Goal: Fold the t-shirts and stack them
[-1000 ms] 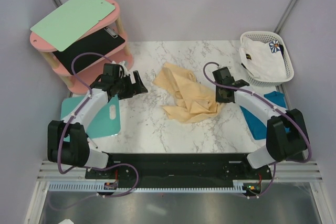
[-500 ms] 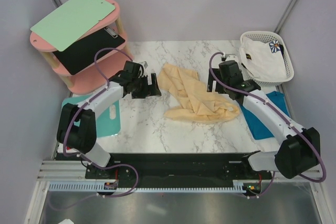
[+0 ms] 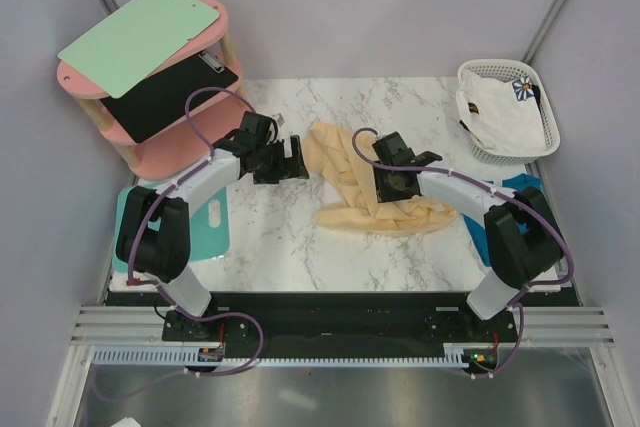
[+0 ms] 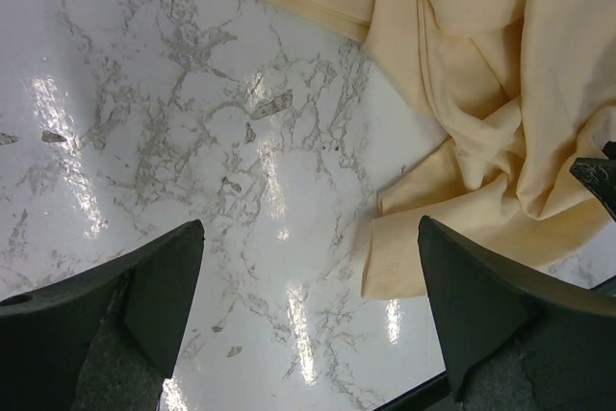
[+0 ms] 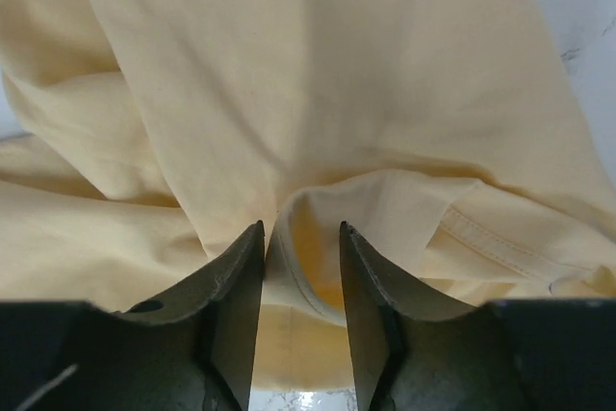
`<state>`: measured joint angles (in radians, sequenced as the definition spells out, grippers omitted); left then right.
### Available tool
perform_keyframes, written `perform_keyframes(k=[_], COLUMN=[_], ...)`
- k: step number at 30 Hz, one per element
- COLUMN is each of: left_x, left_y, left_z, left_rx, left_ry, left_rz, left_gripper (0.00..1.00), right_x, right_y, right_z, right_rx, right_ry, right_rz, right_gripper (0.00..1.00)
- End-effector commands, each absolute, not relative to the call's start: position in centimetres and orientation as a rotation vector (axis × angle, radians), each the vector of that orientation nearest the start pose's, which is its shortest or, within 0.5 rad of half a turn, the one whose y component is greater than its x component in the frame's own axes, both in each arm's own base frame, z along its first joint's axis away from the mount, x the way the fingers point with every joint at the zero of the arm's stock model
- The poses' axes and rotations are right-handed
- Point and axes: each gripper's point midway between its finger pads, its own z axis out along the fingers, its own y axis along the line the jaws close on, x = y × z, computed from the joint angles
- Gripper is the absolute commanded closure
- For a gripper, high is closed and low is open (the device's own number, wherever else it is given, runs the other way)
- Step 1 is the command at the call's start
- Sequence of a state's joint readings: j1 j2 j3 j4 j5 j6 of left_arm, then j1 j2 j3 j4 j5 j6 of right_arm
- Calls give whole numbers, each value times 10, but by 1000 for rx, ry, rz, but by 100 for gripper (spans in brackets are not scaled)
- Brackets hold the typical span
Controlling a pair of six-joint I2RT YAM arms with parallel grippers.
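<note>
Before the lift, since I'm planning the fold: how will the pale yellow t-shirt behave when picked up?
Probably floppy: the pale yellow t-shirt lies crumpled in soft folds, so it should drape. Likely light, being thin cloth. A hem fold sits between the right arm's fingers, so a pinch may lift several layers.

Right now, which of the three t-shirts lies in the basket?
The white flower-print t-shirt; the yellow t-shirt and the teal t-shirt lie on the table, outside the white basket.
</note>
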<state>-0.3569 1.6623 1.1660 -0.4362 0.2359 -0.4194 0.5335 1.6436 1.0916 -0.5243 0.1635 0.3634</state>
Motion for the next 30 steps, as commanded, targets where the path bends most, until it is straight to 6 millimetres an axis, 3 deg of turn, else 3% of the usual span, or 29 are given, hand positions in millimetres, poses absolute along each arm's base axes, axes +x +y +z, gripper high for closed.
perform_keyframes(k=[1, 2, 3, 4, 8, 11, 12, 13, 14, 15, 17, 18, 20, 21, 23, 30], left_x=[365, 367, 368, 369, 387, 403, 406, 414, 419, 425, 440, 444, 460, 463, 476, 498], left_y=[-196, -197, -197, -198, -202, -206, -207, -208, -207, -207, -207, -207, -206, -207, -214, -228], left_z=[95, 95, 92, 87, 84, 88, 88, 95, 90, 90, 95, 85, 83, 67, 67, 34], left_rx=[13, 10, 8, 0, -12, -9, -10, -14, -27, -31, -48, -61, -92, -103, -109, -137], left_ry=[2570, 2572, 2576, 2591, 2587, 2564, 2562, 2538, 2543, 2537, 2509, 2525, 2508, 2535, 2525, 2572], left_rz=[-582, -580, -579, -577, -562, -552, -548, -547, -523, -514, -480, -460, -428, -418, -435, -450], left_gripper=[2, 2, 2, 2, 2, 2, 2, 2, 2, 5, 8, 12, 16, 18, 19, 25], right_x=[324, 323, 323, 323, 331, 342, 346, 346, 346, 339, 336, 329, 325, 324, 324, 337], right_y=[181, 183, 182, 182, 179, 160, 141, 131, 120, 106, 80, 69, 54, 50, 40, 38], right_z=[74, 74, 71, 70, 94, 148, 181, 198, 215, 238, 265, 277, 289, 292, 295, 299], right_rx=[-166, -167, -173, -170, -139, -30, 61, 108, 164, 226, 344, 385, 444, 457, 480, 475], right_ry=[2605, 2605, 2610, 2609, 2532, 2360, 2247, 2192, 2122, 2041, 1910, 1861, 1800, 1784, 1760, 1755], right_rz=[86, 88, 76, 67, 58, 2, -55, -79, -104, -106, -169, -173, -219, -236, -290, -329], right_gripper=[65, 71, 93, 100, 100, 100, 100, 100, 100, 100, 100, 100, 100, 100, 100, 100])
